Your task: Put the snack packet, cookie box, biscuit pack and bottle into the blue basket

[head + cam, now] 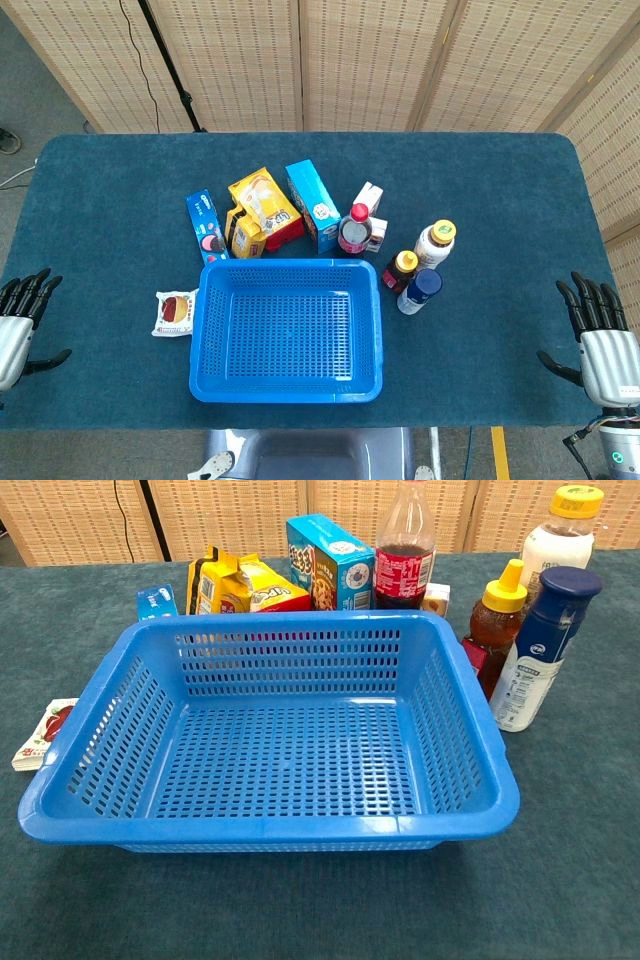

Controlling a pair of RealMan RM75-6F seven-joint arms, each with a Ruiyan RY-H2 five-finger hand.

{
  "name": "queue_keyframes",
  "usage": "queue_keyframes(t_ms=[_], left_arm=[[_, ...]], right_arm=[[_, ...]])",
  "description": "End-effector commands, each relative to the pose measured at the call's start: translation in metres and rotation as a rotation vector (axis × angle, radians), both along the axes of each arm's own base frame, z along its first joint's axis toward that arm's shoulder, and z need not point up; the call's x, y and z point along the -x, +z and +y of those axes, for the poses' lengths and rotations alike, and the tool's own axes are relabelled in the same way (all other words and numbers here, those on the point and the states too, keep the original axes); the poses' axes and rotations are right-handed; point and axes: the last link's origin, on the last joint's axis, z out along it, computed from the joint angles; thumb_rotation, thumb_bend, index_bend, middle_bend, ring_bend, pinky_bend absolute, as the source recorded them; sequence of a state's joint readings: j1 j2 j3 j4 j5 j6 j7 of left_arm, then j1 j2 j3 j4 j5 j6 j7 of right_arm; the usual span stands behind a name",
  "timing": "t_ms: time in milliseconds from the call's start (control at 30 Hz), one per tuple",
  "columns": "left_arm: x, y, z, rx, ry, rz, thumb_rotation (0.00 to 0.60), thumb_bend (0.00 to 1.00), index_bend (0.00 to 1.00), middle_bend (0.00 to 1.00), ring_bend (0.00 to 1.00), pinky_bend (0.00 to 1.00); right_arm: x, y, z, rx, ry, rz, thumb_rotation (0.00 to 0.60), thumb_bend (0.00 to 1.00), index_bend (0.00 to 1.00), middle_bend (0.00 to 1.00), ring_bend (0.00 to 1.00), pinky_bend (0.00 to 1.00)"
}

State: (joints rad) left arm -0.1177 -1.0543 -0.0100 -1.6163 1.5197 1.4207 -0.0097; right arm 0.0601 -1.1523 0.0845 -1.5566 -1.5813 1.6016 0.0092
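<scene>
Left robot hand (18, 325): I see it at the worktop's (120, 180) near edge, fingers spread, holding nothing; only the head view shows it.
Right robot hand (605, 345): same on the opposite edge, fingers apart, empty.
Basket (287, 400): midway between my two robot hands, well apart from both, nothing in it yet.
Snack packet (174, 311): just beside the basket's wall on the left robot hand's side, the nearest item to that hand.
Biscuit pack (206, 226): beyond the basket, on the left hand's side.
Cookie box (312, 205): upright behind the basket's far wall, past either hand's resting place.
Bottle (355, 229): red-capped, beside the cookie box; three more bottles (420, 270) cluster nearer the right robot hand.
Risk: I judge the crowding the main hazard; reaching for one bottle could topple its neighbours, and the task leaves unclear which bottle is meant. The flat snack packet may be pushed under the basket rim.
Views: the head view gives both hands and the layout; the chest view gives neither hand, but shows basket depth and item heights.
</scene>
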Motion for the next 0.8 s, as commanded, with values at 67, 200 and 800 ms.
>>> queue_keyframes(t_ms=[67,200,800], left_arm=[[0.0,-0.001,0.001,0.008,0.004,0.003,0.6,0.06,0.0,0.0,0.0,0.0],[0.0,0.0,0.0,0.014,0.007,-0.002,0.6,0.06,0.0,0.0,0.0,0.0],[-0.013,-0.035,0.028,0.211,-0.046,-0.02,0.6,0.06,0.0,0.0,0.0,0.0]], right_arm=[[0.0,0.0,0.0,-0.005,-0.004,0.0,0.6,0.0,0.0,0.0,0.0,0.0],[0.0,-0.002,0.002,-0.024,-0.004,0.0,0.6,0.0,0.0,0.0,0.0,0.0],[0.006,-0.001,0.002,-0.057,-0.112,0.089,0.6,0.0,0.0,0.0,0.0,0.0]])
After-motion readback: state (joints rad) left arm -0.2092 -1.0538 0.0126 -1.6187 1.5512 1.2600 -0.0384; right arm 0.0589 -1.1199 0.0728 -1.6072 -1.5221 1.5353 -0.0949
